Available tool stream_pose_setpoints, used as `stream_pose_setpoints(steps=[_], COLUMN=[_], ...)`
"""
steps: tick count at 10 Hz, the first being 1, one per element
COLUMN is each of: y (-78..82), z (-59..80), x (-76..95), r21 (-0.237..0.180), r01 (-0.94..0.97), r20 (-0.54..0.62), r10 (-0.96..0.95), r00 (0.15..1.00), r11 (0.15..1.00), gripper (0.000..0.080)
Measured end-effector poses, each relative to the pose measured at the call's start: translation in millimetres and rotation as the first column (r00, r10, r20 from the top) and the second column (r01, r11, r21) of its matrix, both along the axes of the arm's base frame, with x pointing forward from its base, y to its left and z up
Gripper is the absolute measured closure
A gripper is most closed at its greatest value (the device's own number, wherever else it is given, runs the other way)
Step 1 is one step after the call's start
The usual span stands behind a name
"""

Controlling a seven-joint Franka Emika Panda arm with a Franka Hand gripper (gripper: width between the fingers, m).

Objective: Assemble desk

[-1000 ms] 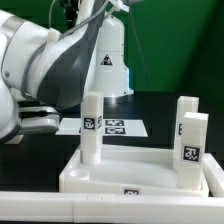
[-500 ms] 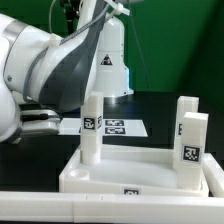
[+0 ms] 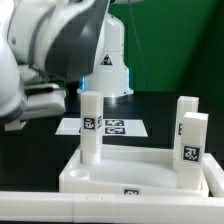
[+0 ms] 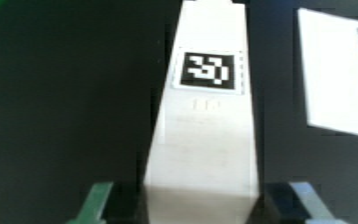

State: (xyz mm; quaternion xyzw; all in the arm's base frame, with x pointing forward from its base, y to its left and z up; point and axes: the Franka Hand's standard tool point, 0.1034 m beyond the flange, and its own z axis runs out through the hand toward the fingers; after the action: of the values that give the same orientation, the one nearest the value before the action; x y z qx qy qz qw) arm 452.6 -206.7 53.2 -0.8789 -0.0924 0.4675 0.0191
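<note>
Your gripper (image 4: 197, 200) is clamped around a leg: in the wrist view the two fingertips (image 4: 101, 203) sit either side of the white block leg (image 4: 208, 110). That leg runs straight out ahead of the gripper between the fingers, its square black-and-white marker (image 4: 208, 70) facing the wrist camera. Off to one side of it, past the finger, you can see a corner of the marker board (image 4: 341, 70) lying flat on the dark table (image 4: 69, 90). In the exterior view the arm (image 3: 55, 50) fills the upper part of the exterior view's left and the fingers themselves are hidden by it, so you can't confirm grip from there. Desk status from that view: the tabletop panel (image 3: 120, 175) lies rim-up in front, with three legs standing upright at its corners, one (image 3: 92, 128) at the exterior view's left just below the arm, and two (image 3: 190, 150) (image 3: 187, 112) at the exterior view's right, well apart from the arm. The marker board (image 3: 112, 127) is behind the panel. The white robot base (image 3: 112, 65) stands further back.
</note>
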Motion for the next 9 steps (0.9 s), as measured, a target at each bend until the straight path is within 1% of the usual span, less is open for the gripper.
stream_pose_setpoints(steps=[1, 2, 3, 5, 6, 7, 8, 9], y=[2.6, 0.8, 0.8, -0.3, 2.5, 7.8, 13.9, 20.1], z=[12.7, 6.9, 5.0, 5.4, 10.6, 20.6, 31.1, 45.3], x=[2.1, 1.3, 0.1, 3.3, 5.7, 12.5, 20.3, 30.6], r21=[0.004, 0.002, 0.002, -0.003, -0.013, -0.022, -0.011, -0.002], r01=[0.006, 0.004, 0.003, 0.002, 0.011, 0.014, 0.028, 0.051], r20=[-0.003, 0.001, -0.003, 0.014, 0.014, 0.033, 0.068, 0.120], r10=[-0.006, -0.004, -0.003, -0.002, -0.010, -0.013, -0.027, -0.051], r00=[1.000, 1.000, 1.000, 1.000, 1.000, 0.999, 0.997, 0.992], r11=[1.000, 1.000, 1.000, 1.000, 1.000, 1.000, 1.000, 0.999], gripper=[0.0515, 0.0515, 0.0515, 0.0515, 0.0515, 0.0515, 0.0515, 0.0515])
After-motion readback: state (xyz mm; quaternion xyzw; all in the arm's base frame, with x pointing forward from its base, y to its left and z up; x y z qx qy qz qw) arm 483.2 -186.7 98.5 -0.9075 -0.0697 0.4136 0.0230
